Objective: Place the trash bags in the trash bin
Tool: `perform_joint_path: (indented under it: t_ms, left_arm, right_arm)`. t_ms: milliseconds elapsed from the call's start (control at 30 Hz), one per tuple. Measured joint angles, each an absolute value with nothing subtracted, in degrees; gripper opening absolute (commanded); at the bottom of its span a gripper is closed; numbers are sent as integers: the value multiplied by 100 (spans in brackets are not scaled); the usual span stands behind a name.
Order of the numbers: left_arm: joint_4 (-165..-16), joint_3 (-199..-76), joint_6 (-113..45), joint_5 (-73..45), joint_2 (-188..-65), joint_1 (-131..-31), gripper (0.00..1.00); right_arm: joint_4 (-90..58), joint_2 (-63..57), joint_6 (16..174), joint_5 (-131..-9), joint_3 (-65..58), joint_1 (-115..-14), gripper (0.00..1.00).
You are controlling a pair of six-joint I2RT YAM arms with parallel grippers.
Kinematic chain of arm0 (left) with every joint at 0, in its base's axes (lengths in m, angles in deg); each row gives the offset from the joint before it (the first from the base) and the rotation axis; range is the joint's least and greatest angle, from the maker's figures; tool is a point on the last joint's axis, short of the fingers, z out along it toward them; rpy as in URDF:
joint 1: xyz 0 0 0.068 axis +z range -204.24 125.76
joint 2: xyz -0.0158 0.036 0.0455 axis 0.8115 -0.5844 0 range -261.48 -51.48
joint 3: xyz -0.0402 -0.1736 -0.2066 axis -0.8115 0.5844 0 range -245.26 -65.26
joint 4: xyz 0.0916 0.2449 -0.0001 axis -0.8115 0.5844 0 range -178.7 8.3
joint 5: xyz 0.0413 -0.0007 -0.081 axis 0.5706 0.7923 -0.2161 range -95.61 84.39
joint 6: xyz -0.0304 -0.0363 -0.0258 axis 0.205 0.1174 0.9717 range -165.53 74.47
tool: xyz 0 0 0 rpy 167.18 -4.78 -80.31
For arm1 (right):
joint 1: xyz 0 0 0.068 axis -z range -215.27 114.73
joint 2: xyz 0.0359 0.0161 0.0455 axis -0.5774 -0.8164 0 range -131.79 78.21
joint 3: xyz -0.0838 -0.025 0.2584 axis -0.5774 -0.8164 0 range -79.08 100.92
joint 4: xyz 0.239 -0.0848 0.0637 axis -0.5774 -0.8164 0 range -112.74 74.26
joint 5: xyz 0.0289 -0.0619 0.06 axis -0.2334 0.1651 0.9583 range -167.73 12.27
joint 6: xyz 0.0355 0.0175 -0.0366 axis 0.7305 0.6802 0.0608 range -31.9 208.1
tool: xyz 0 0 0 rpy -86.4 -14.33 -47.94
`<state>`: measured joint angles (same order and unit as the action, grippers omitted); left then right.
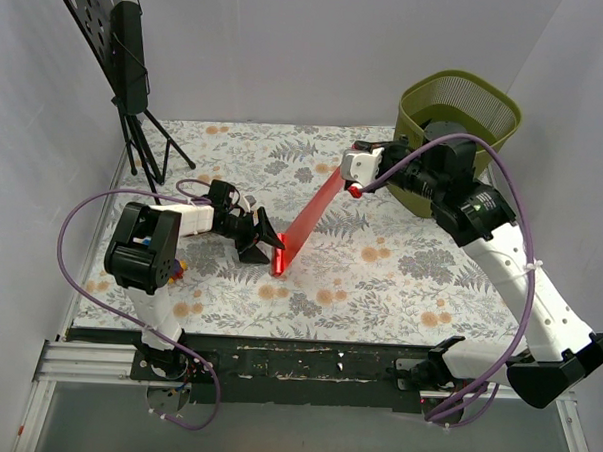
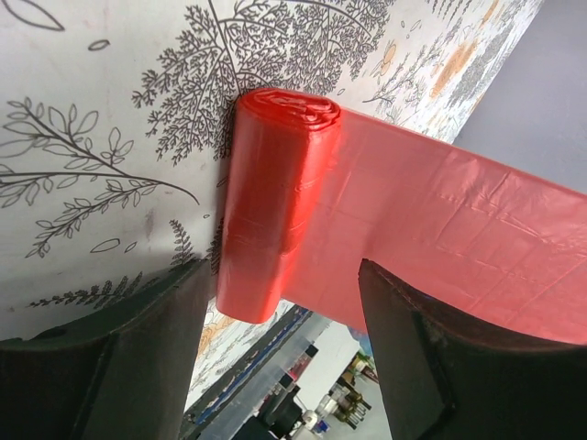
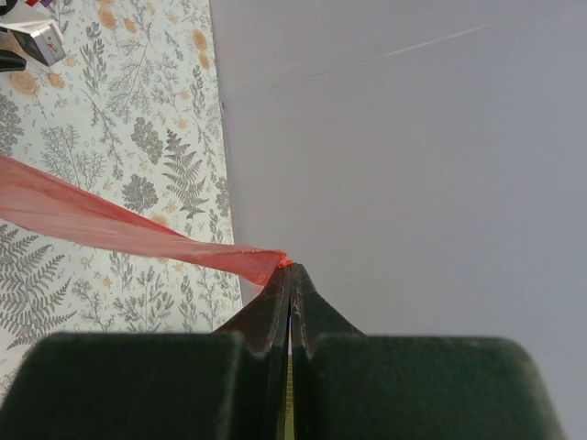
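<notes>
We judge the pull-out step is underway: the right gripper (image 1: 355, 186) has its jaws clamped on the trash bags (image 1: 312, 216) at frame centre, and the left gripper (image 1: 262, 241) has its jaws apart around their rolled end. Next we must carry them to the trash bin (image 1: 467, 93), upper right.

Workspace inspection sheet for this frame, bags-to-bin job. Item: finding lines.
Surface: floral tablecloth, flat, no spills seen.
Job's things: trash bags roll lies on the cloth, one strip stretched taut up to the right gripper; trash bin upright, rear right, behind the right arm.
Clutter: music stand, rear left.
Grippers: left gripper open, fingers either side of the roll; right gripper shut on the strip's end.
Cables: purple cables loop loosely off both arms.
Surroundings: plain white walls.
</notes>
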<state>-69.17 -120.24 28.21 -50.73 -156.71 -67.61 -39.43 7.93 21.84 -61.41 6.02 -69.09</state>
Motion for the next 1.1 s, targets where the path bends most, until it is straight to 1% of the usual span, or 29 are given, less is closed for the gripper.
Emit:
perform_joint_path:
  t_ms: [467, 667, 900, 1100]
  left_arm:
    - [-6804, -12129, 2829, -5165, -15787, -6758, 67]
    - [-6804, -12151, 2827, -5220, -15813, -6754, 70]
    - [-7381, -12201, 2849, -5604, -16032, -6802, 70]
    - [-8030, -12317, 2902, -5613, -16198, -7172, 70]
  right_arm:
    - [-3954, 815, 2127, -6310, 783, -6748, 1]
    - [-3954, 813, 2083, -6331, 890, -6689, 1]
    - [-3958, 813, 2057, -6377, 949, -6678, 1]
    - [-3969, 826, 2033, -6460, 954, -6678, 1]
